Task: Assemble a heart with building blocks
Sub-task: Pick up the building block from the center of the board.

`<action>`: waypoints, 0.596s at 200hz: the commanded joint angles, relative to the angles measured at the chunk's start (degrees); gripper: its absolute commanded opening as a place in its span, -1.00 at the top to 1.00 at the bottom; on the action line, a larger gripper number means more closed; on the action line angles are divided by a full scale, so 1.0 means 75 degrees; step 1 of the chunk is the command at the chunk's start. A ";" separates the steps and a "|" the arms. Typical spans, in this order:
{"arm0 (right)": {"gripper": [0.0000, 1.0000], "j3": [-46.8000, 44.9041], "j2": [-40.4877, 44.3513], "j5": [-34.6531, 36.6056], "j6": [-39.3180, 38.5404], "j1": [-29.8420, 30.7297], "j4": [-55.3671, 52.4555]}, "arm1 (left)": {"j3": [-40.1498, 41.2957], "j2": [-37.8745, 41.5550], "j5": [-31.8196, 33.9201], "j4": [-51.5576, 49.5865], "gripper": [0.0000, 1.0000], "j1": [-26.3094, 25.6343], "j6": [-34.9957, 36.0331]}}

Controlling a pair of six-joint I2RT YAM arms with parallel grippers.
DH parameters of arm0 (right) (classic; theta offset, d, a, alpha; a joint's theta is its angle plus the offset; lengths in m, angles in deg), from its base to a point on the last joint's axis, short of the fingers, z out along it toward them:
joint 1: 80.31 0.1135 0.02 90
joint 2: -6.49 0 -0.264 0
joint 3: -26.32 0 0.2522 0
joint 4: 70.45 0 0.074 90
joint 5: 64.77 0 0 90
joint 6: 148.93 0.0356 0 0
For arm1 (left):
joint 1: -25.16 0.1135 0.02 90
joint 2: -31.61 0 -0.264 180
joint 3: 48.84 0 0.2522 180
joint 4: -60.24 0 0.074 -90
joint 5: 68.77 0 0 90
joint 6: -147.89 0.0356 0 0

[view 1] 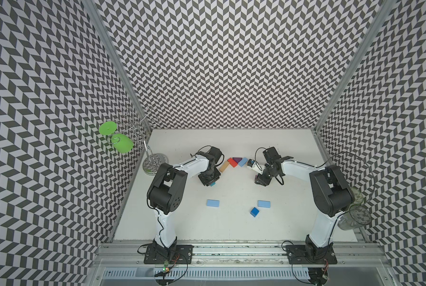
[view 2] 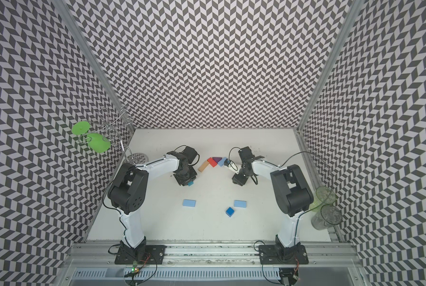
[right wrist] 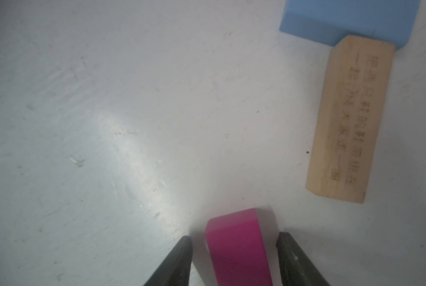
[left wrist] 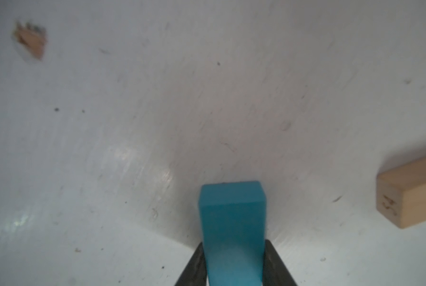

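Note:
At the back of the white table (view 1: 231, 230) an arc of building blocks forms the heart's upper part: tan (view 1: 223, 166), red (view 1: 232, 162), purple triangle (view 1: 237, 159), light blue (view 1: 242, 161). The right wrist view shows another tan block (right wrist: 350, 118) touching that light blue one (right wrist: 350, 19). My left gripper (left wrist: 234, 244) is shut on a teal block (left wrist: 231, 218), seen under the wrist in both top views (view 1: 212, 183) (view 2: 190, 183). My right gripper (right wrist: 234, 236) straddles a magenta block (right wrist: 236, 247), open, with a gap on each side.
Two light blue blocks (view 1: 213, 203) (view 1: 264, 203) and a dark blue cube (view 1: 255, 211) lie loose nearer the front. A green goblet (view 1: 119, 141) hangs on a wire rack (view 1: 155, 163) at the left wall. Clear cups (view 1: 355, 215) stand at the right edge.

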 commanded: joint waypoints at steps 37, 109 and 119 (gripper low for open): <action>0.50 -0.0406 0.0240 -0.0185 0.0185 0.0001 -0.0367 | 0.1446 -0.0593 -0.0045 0.0619 0.65 -0.0200 0.0472; 1.00 -0.0445 0.0995 -0.0185 0.1101 0.0142 -0.0390 | 0.1862 0.0627 -0.0049 0.0676 0.96 -0.1125 0.0141; 1.00 -0.0441 0.1141 -0.0064 0.1465 0.0142 -0.0316 | 0.1798 0.0744 -0.0076 0.0659 0.98 -0.1324 -0.0004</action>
